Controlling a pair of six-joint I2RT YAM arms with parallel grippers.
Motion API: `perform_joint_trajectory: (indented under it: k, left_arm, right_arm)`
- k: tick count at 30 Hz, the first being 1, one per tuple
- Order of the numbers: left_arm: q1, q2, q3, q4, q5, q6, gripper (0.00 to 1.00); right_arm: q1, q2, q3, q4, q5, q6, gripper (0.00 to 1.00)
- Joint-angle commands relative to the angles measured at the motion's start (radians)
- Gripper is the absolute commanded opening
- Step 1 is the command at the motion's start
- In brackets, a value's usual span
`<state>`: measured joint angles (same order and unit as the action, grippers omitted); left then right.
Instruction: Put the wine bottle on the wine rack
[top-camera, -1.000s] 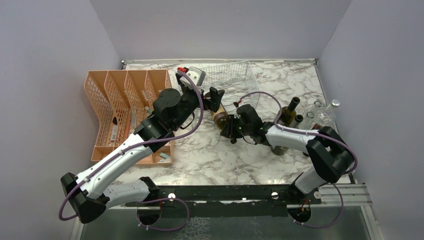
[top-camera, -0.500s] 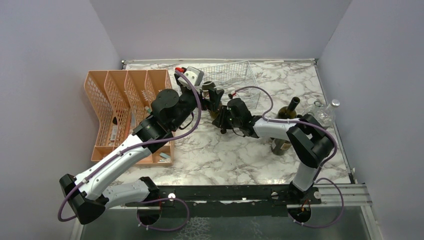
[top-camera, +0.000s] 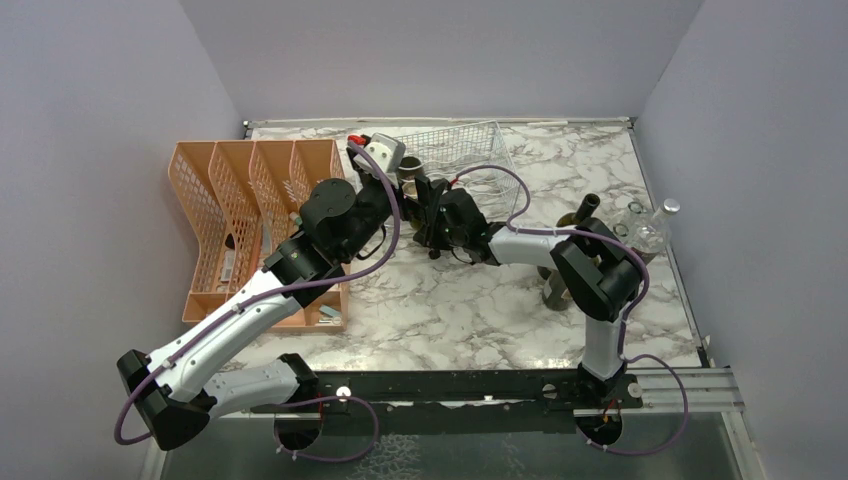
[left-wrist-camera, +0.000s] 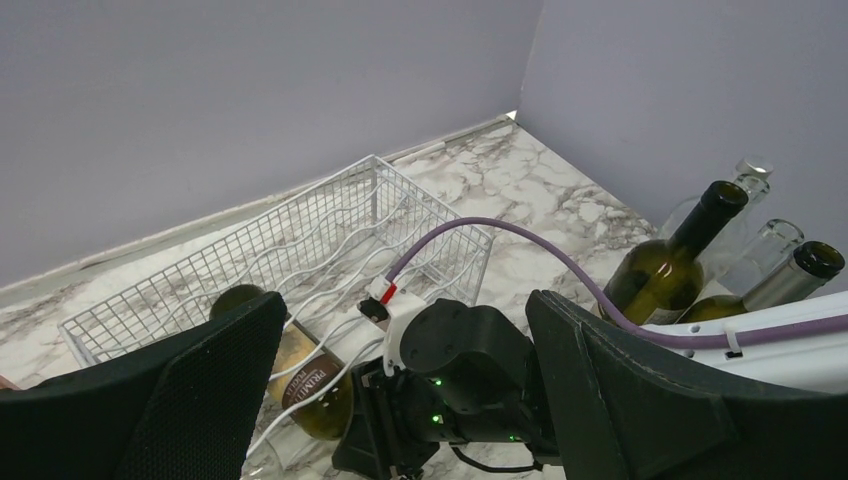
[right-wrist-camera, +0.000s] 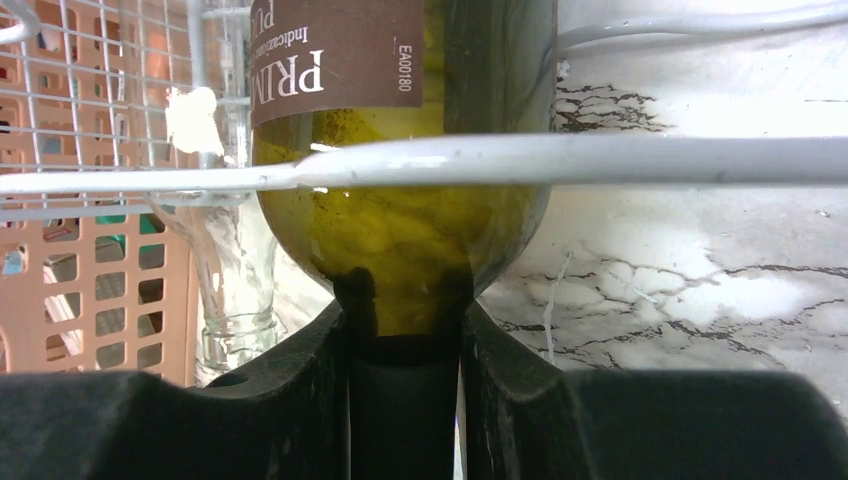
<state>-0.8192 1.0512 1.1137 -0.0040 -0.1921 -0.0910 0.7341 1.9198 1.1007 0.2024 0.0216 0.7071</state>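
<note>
The wine bottle (left-wrist-camera: 292, 378), olive green with a brown label, lies on its side with its base inside the white wire wine rack (left-wrist-camera: 300, 225), resting on a wavy cradle wire. My right gripper (right-wrist-camera: 405, 345) is shut on the bottle's neck; the bottle body (right-wrist-camera: 400, 230) fills that view behind a rack wire (right-wrist-camera: 620, 160). In the top view the right gripper (top-camera: 432, 218) sits at the rack's (top-camera: 468, 152) front left corner. My left gripper (left-wrist-camera: 400, 335) is open and empty, hovering high above the rack; in the top view it (top-camera: 418, 188) covers most of the bottle.
An orange mesh file organiser (top-camera: 250, 215) stands at the left. Two green bottles (top-camera: 577, 212) (top-camera: 558, 290) and clear glass bottles (top-camera: 650, 225) stand at the right. A clear glass bottle (right-wrist-camera: 235, 300) lies beside the held bottle. Purple walls enclose the marble table (top-camera: 460, 310).
My right gripper has carried the bottle back and to the left, from the open table into the rack's front. My left gripper has stayed almost still and open.
</note>
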Motion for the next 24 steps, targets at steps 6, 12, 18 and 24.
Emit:
perform_joint_trajectory:
  k: [6, 12, 18, 24]
  left_arm:
    - [0.002, -0.029, -0.01, -0.015, 0.008, -0.008, 0.99]
    - [0.002, -0.039, 0.001, -0.024, 0.0, -0.001, 0.99]
    - [0.002, -0.063, 0.018, -0.043, -0.025, 0.015, 0.99]
    - [0.003, -0.094, 0.019, -0.049, -0.027, 0.017, 0.99]
  right_arm:
    - [0.007, 0.016, 0.085, 0.03, 0.054, 0.009, 0.67]
    - [0.007, -0.037, 0.081, -0.033, 0.063, -0.005, 0.78]
    - [0.006, -0.149, 0.049, -0.142, 0.088, -0.031, 0.79]
    - [0.005, -0.297, 0.061, -0.281, 0.155, -0.166, 0.79]
